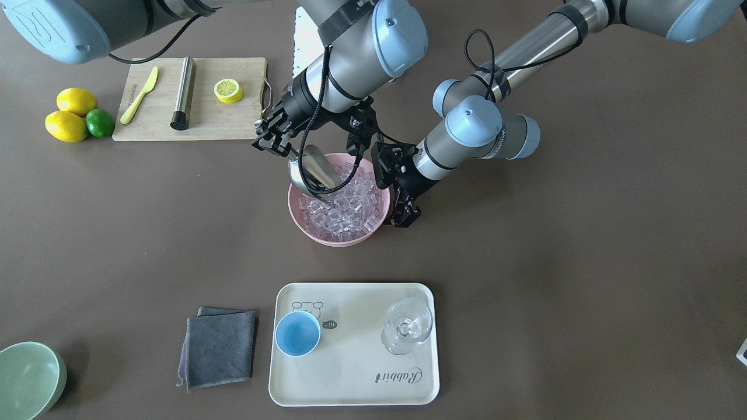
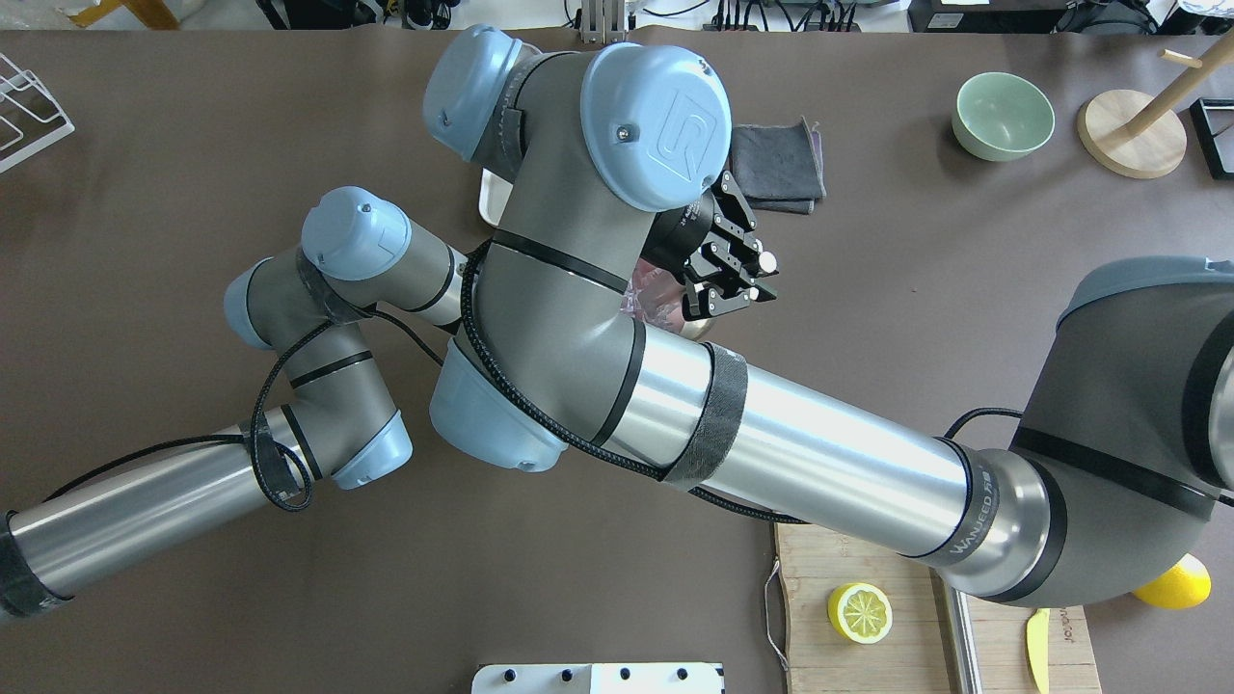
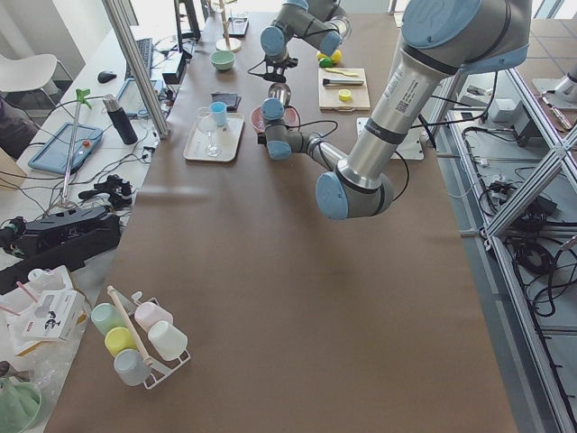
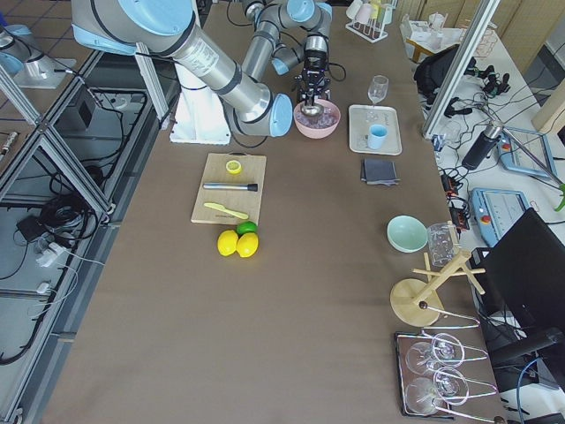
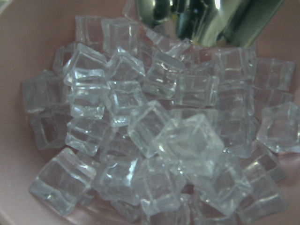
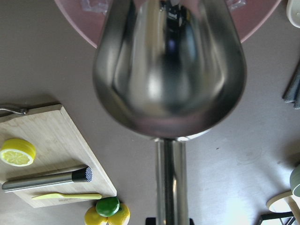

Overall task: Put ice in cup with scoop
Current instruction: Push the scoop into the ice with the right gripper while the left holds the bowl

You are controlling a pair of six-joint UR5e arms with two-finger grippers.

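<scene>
The ice (image 1: 344, 204) is a heap of clear cubes in a pink bowl (image 1: 338, 240); it fills the left wrist view (image 5: 154, 140). My right gripper (image 1: 274, 140) is shut on the handle of the silver scoop (image 1: 315, 169), whose bowl tilts down over the ice at the pink bowl's far side. The scoop's bowl (image 6: 168, 70) looks empty in the right wrist view. My left gripper (image 1: 404, 217) sits at the pink bowl's rim and is wide open. The light-blue cup (image 1: 297, 332) stands empty on a cream tray (image 1: 350, 373).
A clear stemmed glass (image 1: 407, 324) shares the tray. A grey cloth (image 1: 219, 347) and a pale-green bowl (image 1: 29, 379) lie beside it. A cutting board (image 1: 222, 122) holds a steel cylinder (image 1: 184, 92), a yellow knife and half a lemon, with whole citrus fruit (image 1: 70, 114) alongside.
</scene>
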